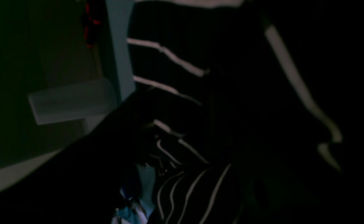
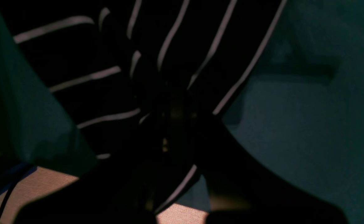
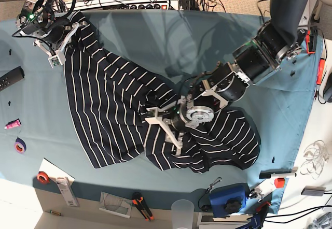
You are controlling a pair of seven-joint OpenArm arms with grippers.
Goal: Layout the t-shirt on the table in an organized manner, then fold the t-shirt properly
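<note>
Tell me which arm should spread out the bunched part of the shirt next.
Left, probably. The left gripper hovers with fingers apart over the crumpled folds of the t-shirt at mid-table. The right gripper is shut on the shirt's far corner, anchoring it.

Base view: bright, even overhead light, sharp throughout; my arms cast soft shadows on the surface toward 12 o'clock. Slight bending at the frame edges. Left wrist view: very dim, blurred, the t-shirt showing only pale stripes. Right wrist view: dim too, but lighter and sharper, with one lit patch at 6 o'clock.
</note>
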